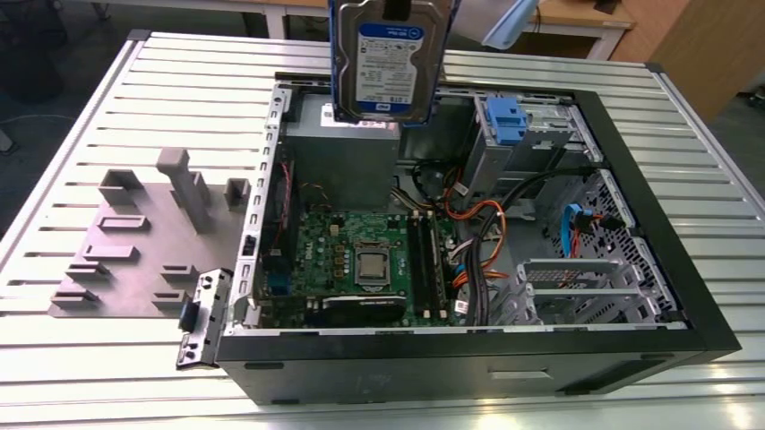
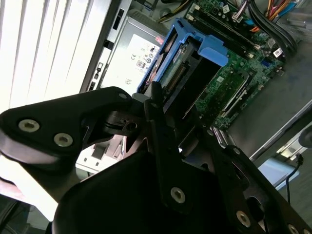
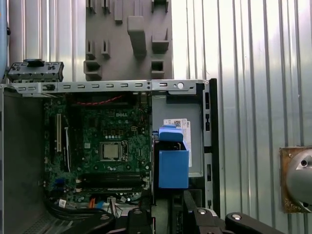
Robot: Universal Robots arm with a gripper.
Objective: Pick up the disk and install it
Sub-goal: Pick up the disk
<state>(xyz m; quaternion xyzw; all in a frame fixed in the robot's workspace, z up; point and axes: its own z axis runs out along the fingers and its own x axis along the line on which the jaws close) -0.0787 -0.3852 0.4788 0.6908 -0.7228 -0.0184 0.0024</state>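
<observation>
The disk (image 1: 389, 63), silver with a white-and-blue label and blue rails, hangs upright in the air above the back of the open computer case (image 1: 622, 179), over the grey power supply (image 1: 340, 152). My gripper (image 2: 170, 109) is shut on the disk's upper end. In the second wrist view the disk's blue frame (image 2: 195, 53) sticks out past the black fingers (image 2: 155, 105). The first wrist view looks straight down: the disk's blue edge (image 3: 173, 165) sits just beyond the gripper (image 3: 168, 212), above the power supply (image 3: 178, 109).
Inside the case lie the motherboard (image 1: 358, 260), a bundle of cables (image 1: 490, 233), a perforated cage with a blue latch (image 1: 514, 125) and a lower metal cage (image 1: 586, 291). A grey fixture plate (image 1: 143, 242) rests on the slatted table (image 1: 72, 367) on the exterior view's left.
</observation>
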